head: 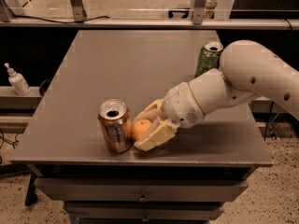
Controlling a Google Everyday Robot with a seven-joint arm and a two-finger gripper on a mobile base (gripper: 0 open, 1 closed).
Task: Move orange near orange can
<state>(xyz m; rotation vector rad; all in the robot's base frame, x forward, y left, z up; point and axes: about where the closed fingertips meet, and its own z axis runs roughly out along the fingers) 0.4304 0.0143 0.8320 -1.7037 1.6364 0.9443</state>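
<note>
Camera view, single entry.

Containers: orange can (114, 131), upright near the front edge of the table (84, 78), silver top with a dark drinking hole; contents cannot be seen. Green can (208, 58), upright towards the right rear of the table, partly behind the arm (243, 83); contents likewise not visible. White bottle (17, 80) with a narrow nozzle top, standing off the table on a ledge to the left.

Count: cans, two (one orange, one green). Orange (140, 127), one. Bottle, one. Table, one, grey, with drawer fronts (140, 195) below its front edge.

Gripper (142, 134): one, low over the table near the front edge, just right of the orange can, well apart from the green can. Jaws part-way in, clasped around the orange, one pale finger (149, 110) behind it and the other in front. The orange sits between them at table level, just beside the orange can; whether fruit and can touch cannot be told.
</note>
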